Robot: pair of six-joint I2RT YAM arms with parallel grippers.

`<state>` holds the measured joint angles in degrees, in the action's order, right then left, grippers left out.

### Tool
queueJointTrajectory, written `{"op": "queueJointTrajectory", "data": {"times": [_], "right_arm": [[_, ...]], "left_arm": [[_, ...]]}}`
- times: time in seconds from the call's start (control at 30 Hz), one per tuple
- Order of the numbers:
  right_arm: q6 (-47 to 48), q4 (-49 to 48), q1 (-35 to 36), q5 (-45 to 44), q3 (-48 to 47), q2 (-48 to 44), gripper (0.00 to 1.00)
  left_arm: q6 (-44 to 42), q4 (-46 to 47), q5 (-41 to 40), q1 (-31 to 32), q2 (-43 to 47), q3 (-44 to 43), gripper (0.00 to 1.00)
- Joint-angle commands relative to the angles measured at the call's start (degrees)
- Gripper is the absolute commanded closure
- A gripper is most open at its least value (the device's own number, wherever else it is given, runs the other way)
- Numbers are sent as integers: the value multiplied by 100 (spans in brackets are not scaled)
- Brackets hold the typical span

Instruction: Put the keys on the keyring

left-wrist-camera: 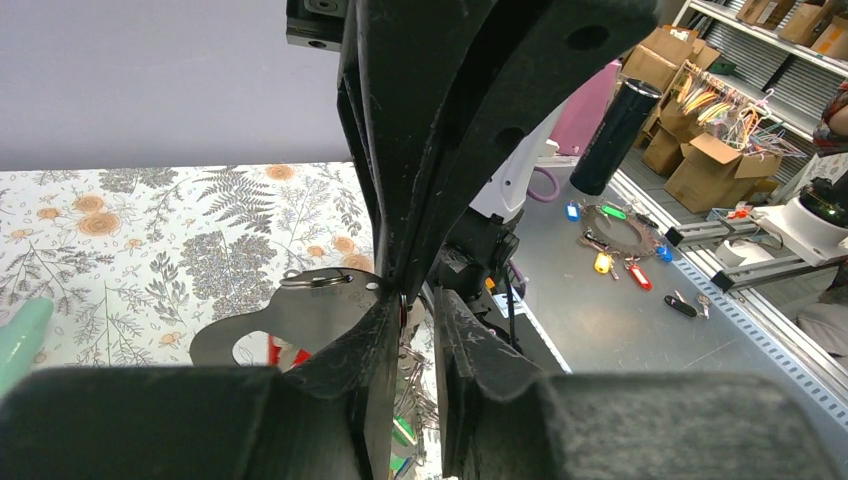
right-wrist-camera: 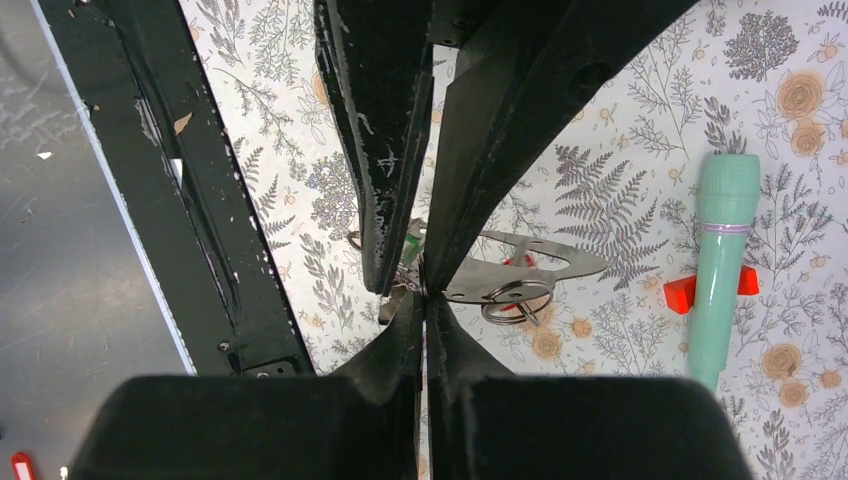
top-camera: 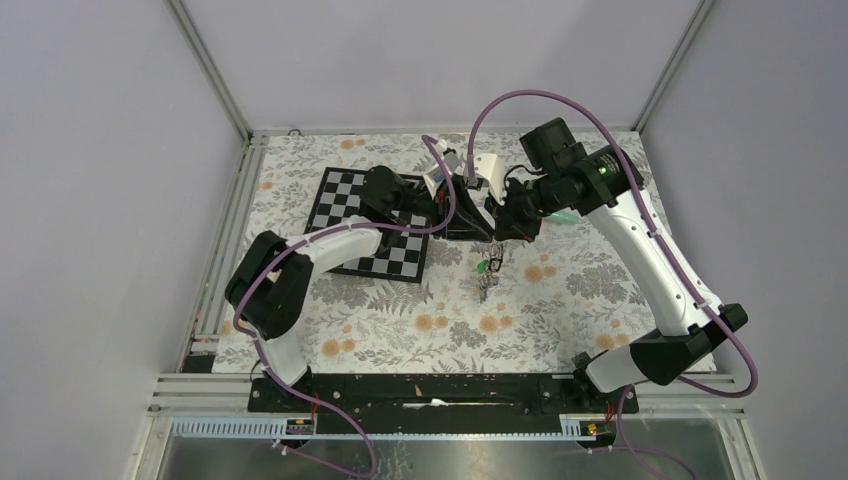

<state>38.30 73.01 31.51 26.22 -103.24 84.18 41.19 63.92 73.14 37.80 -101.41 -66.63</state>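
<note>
Arms stretched in, tips meeting; right gripper [right-wrist-camera: 425, 297] pinched the metal plate [right-wrist-camera: 470, 278], left gripper [left-wrist-camera: 418, 305] narrowed, grip unclear, keys [top-camera: 487, 272] dangling beneath.

Tips meet mid-span: left white-and-black arm [top-camera: 330, 250] reaches right, right white-and-black arm [top-camera: 650, 250] reaches left. right black two-finger gripper [right-wrist-camera: 425, 300] pinched closed. left black two-finger gripper [left-wrist-camera: 420, 330]: slim gap, grip unclear.

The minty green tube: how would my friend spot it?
In the right wrist view, find the flowery tablecloth, then look right of the shiny metal plate. The tube lies there alone, the only mint-green thing, with a red piece poking out both sides.
</note>
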Motion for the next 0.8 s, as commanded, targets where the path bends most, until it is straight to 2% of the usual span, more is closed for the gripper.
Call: {"op": "queueJointTrajectory", "data": {"times": [0.0, 0.27, 0.37, 0.57, 0.67, 0.77], "right_arm": [[-103, -268, 48, 160, -38, -138, 100], [-136, -321, 49, 160, -21, -154, 100], [-158, -373, 49, 150, 11, -172, 100], [-229, -594, 48, 81, 277, -332, 100], [-268, -781, 40, 53, 516, -515, 94], [-336, -962, 40, 78, 780, -672, 82]], "left_arm": [[-32, 210, 218, 61, -28, -163, 82], [-23, 200, 242, 69, -31, -156, 92], [-16, 192, 253, 69, -28, -127, 100], [18, 137, 251, 16, 64, -64, 100], [218, 332, 202, -112, 123, -16, 100], [764, 947, 234, -220, 138, 26, 100]]}}
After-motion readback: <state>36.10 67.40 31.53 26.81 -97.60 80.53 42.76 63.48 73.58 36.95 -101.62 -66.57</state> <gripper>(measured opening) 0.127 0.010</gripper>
